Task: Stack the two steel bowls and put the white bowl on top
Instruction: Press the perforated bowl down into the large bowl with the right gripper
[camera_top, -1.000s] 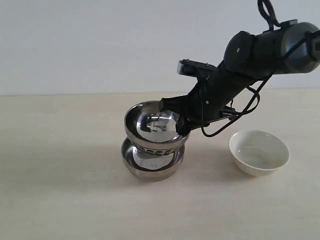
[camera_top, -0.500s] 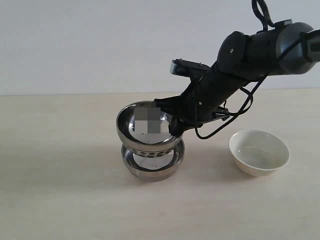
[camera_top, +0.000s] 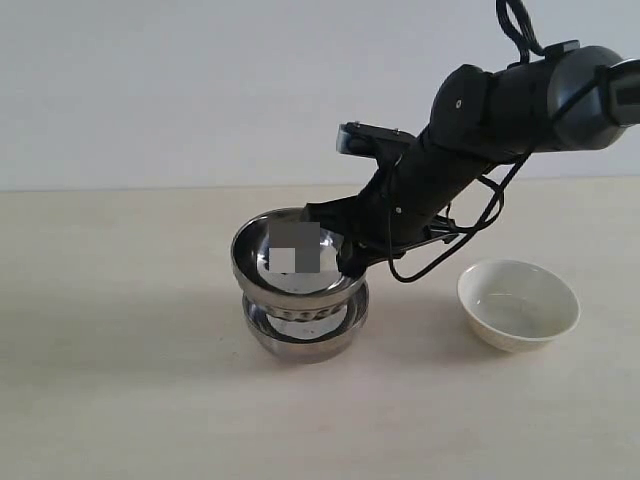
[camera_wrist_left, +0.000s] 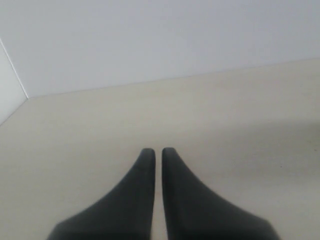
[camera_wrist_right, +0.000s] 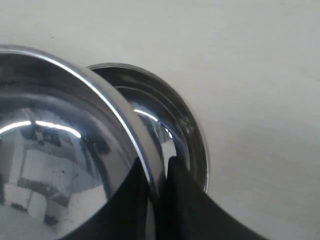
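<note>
My right gripper (camera_top: 350, 258) is shut on the right rim of a shiny steel bowl (camera_top: 292, 265), one finger inside, one outside. That bowl hangs just above the second steel bowl (camera_top: 306, 322), which rests on the table; whether the two touch is unclear. In the right wrist view the held bowl (camera_wrist_right: 55, 145) fills the left of the frame, the gripper (camera_wrist_right: 156, 172) pinches its rim, and the other steel bowl (camera_wrist_right: 172, 125) lies beneath. The white bowl (camera_top: 518, 304) stands upright on the table at the right. My left gripper (camera_wrist_left: 156, 152) is shut on nothing over bare table.
The right arm (camera_top: 500, 110) reaches in from the upper right, its cable looping above the white bowl. The pale tabletop (camera_top: 120, 380) runs back to a white wall (camera_top: 150, 90).
My right gripper has carried the held steel bowl leftward and a little lower, so it now sits more squarely over the other steel bowl. The white bowl has not moved.
</note>
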